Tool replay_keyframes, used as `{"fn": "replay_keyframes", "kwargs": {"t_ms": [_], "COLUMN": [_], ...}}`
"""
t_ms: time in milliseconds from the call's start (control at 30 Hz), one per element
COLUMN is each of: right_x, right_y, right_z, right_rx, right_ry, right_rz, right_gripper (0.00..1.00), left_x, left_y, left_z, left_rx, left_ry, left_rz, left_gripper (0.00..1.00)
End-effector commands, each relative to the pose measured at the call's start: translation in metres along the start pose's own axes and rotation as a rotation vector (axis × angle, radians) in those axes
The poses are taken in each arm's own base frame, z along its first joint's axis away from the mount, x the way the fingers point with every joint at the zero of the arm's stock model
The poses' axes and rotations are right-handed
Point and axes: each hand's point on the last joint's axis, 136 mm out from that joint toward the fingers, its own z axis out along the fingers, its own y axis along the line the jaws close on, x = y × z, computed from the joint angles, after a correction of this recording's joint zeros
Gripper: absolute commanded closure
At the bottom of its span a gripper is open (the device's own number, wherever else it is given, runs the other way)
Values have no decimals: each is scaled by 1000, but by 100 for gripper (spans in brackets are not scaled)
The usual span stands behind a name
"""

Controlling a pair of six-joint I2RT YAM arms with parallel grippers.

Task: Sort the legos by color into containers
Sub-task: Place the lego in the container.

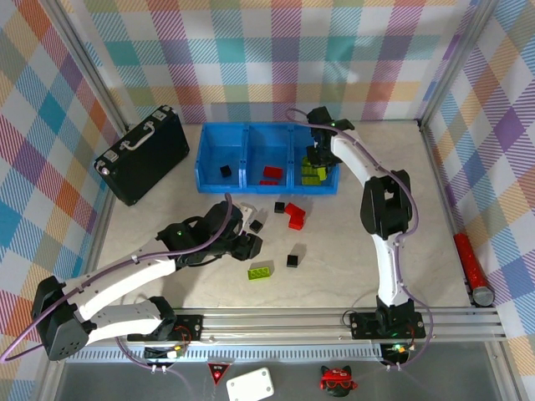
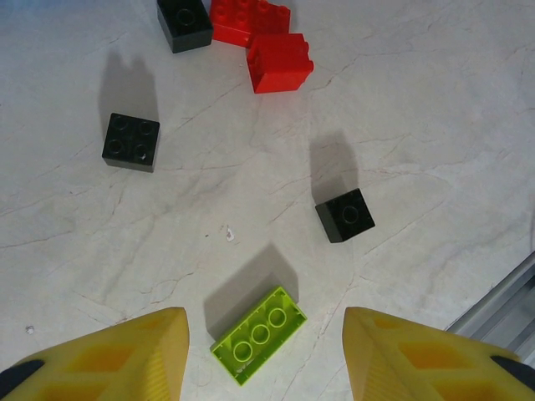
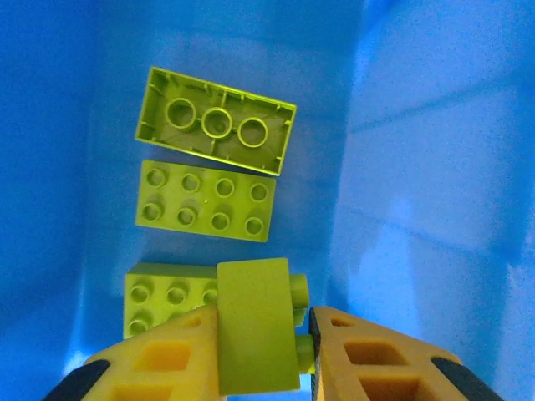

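The blue tray [image 1: 219,185] of three containers stands at the back. Its left compartment holds a black cube [image 1: 224,171], the middle one red bricks [image 1: 272,173], the right one lime-green bricks [image 3: 205,200]. Inside that right compartment my right gripper [image 3: 263,351] is shut on a lime-green brick [image 3: 255,322], just above the others. My left gripper [image 2: 263,334] hangs open over an upside-down lime-green brick [image 2: 259,345] on the table, a finger on each side, not touching it. Loose black cubes [image 2: 131,142] [image 2: 344,215] and red bricks [image 2: 267,42] lie beyond it.
A black briefcase [image 1: 142,154] lies at the back left, beside the tray. A red cylinder [image 1: 471,267] rests along the right wall. An aluminium rail [image 1: 334,317] runs along the table's near edge. Plaid walls close in three sides.
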Motion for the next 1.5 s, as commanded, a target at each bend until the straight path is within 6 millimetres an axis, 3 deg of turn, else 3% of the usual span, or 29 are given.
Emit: {"fn": "replay_keyframes", "kwargs": {"t_ms": [0, 167, 333, 533, 800, 933, 1100, 1300, 1467], "right_x": [1, 3, -2, -13, -16, -3, 27, 68, 103], "right_y": [-12, -22, -28, -33, -30, -20, -9, -2, 4], "right_z": [11, 22, 12, -17, -84, -119, -153, -173, -176], "right_rx": [44, 70, 84, 88, -1, -97, -219, -321, -392], "right_ry": [26, 43, 26, -26, -98, -123, -137, -127, -93], "right_rz": [-19, -15, -10, 1, 61, 103, 157, 205, 238], "right_gripper": [71, 63, 56, 49, 47, 46, 46, 45, 45], "left_x": [4, 4, 4, 3, 9, 2, -1, 15, 29], "left_y": [3, 3, 4, 1, 0, -4, -10, -11, -13], "left_z": [-5, -7, -7, -6, 4, 8, 15, 28, 34], "left_rx": [-15, -16, -17, -9, -7, -2, 7, -6, -29], "left_ry": [6, 3, 6, 10, 39, 25, 31, 111, 162], "left_rz": [-8, -4, -2, 1, 8, 24, 57, 93, 122], "left_gripper": [48, 48, 48, 48, 48, 48, 48, 41, 40]}}
